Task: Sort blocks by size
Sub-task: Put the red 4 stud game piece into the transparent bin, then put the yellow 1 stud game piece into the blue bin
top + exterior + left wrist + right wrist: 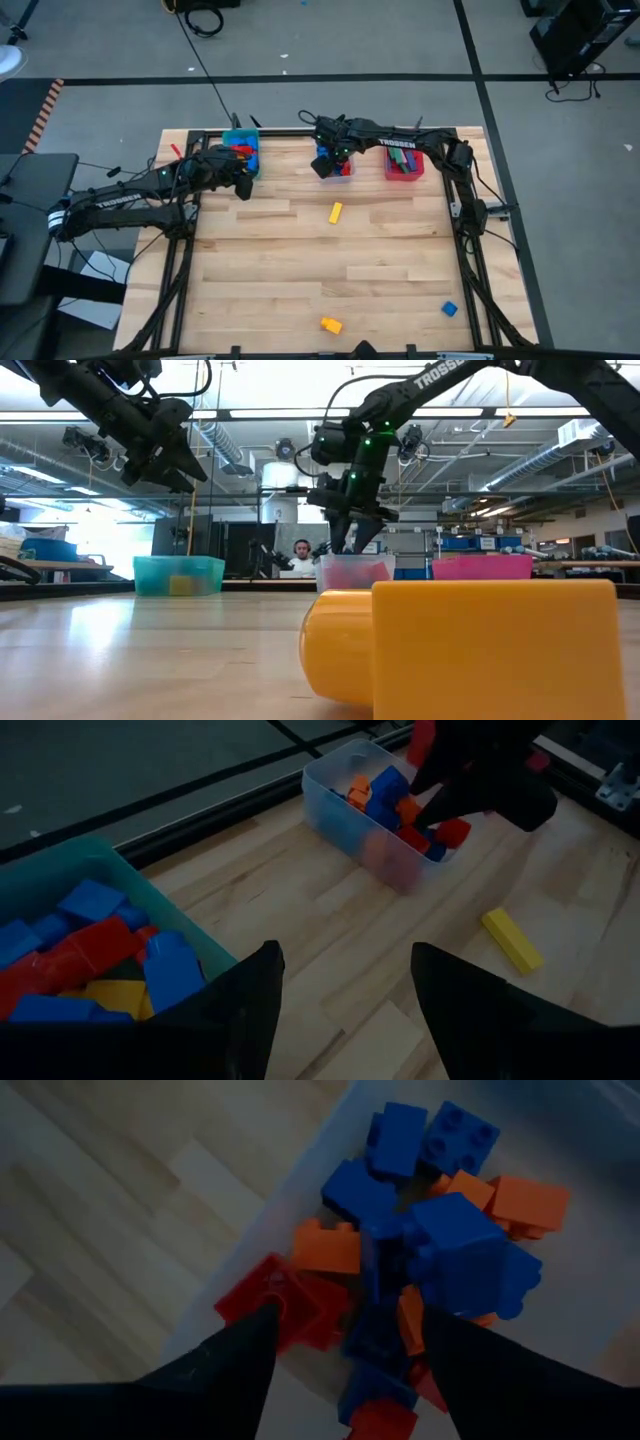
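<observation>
1. Grey floor around a light wooden table, crossed by dark tape lines; black cables lying loose.
2. Open ceiling with ducts and strip lights; seated person behind distant desks.

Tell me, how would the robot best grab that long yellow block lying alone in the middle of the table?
Probably from straight above, fingers closing across the narrow width near the middle of the long yellow block. It lies flat on the table, with bare wood along both long sides, so the fingers could straddle it there; a grip along its length looks too wide for them.
</observation>
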`<state>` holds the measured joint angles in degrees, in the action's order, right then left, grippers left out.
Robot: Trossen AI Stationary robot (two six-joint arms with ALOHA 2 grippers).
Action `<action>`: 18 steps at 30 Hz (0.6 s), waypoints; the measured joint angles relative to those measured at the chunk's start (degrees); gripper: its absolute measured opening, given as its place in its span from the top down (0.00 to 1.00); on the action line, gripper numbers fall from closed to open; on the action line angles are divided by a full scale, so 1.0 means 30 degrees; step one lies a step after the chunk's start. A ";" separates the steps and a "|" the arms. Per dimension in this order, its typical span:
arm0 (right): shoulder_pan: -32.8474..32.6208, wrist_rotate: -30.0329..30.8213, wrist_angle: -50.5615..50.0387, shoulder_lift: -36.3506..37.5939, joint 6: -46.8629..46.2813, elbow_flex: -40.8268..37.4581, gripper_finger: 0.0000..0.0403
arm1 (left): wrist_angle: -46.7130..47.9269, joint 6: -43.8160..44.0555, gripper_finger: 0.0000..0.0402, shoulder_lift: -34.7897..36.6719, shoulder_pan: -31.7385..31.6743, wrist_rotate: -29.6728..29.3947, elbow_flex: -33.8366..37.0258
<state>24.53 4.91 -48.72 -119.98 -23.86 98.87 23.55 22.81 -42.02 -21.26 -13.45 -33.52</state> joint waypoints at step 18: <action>-0.1277 0.0016 -0.1910 0.0687 -0.0455 0.0000 0.58 | -0.0007 0.0000 0.43 0.0000 -0.0002 -0.0019 0.0000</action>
<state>20.70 4.96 -54.45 -117.92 -25.23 98.87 23.53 22.81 -42.02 -21.26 -13.51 -33.52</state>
